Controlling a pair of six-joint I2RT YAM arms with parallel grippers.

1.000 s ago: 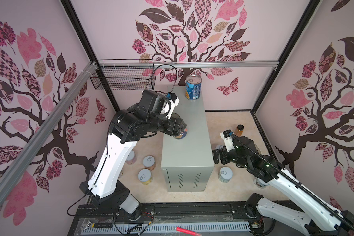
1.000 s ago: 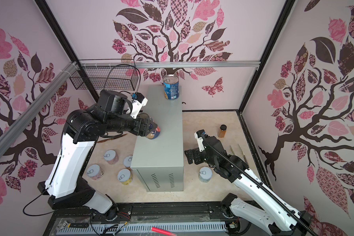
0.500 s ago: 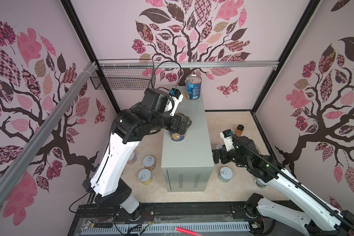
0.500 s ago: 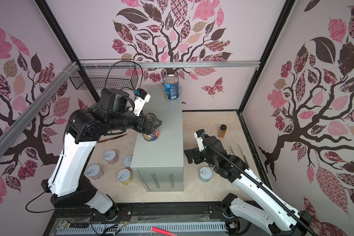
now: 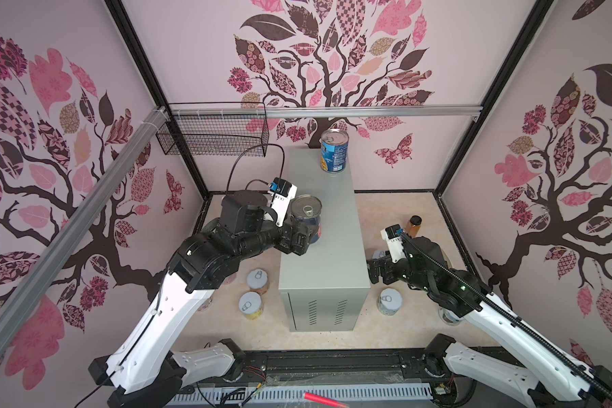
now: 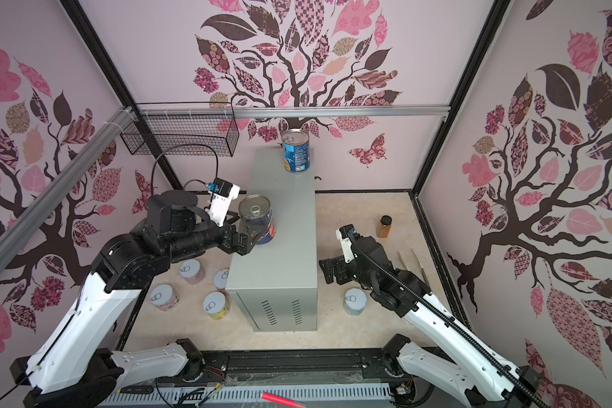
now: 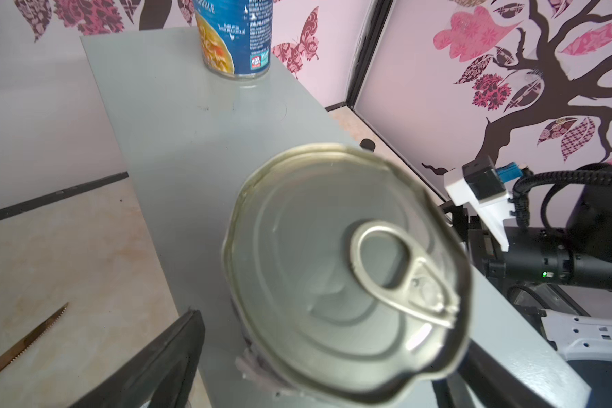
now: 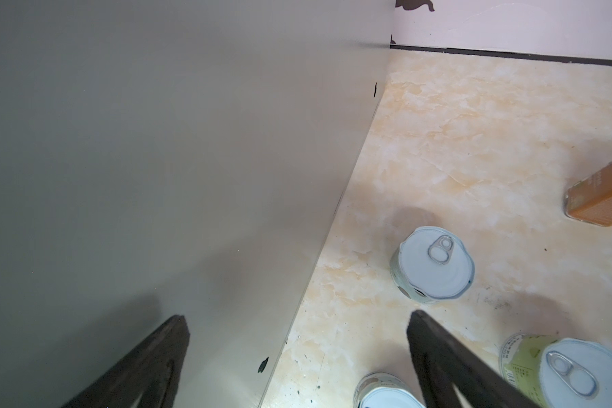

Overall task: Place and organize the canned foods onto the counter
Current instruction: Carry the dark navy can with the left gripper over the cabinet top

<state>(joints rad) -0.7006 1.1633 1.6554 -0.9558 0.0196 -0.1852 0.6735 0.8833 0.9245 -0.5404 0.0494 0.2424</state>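
Observation:
A tall dark-labelled can [image 5: 307, 220] [image 6: 256, 220] stands upright near the left edge of the grey counter [image 5: 333, 254] [image 6: 283, 261]. My left gripper [image 5: 302, 240] [image 6: 250, 240] is open around its lower part. In the left wrist view one finger [image 7: 177, 353] stands clear of the can's metal lid [image 7: 347, 275]; the other finger is hidden behind it. A tall blue can [image 5: 334, 151] [image 7: 235, 35] stands at the counter's far end. Short white-lidded cans [image 5: 251, 305] [image 6: 355, 301] [image 8: 433, 265] sit on the floor on both sides. My right gripper [image 5: 377, 272] [image 8: 297, 318] hangs open and empty beside the counter's right wall.
An amber jar [image 5: 414, 226] [image 8: 605, 197] stands on the floor to the right of the counter. A black wire basket [image 5: 212, 137] hangs on the back-left wall. A serrated knife [image 7: 25, 339] lies on the floor left of the counter.
My left gripper has opened and let go of the dark can, which now stands upright on the counter. The right arm has not moved.

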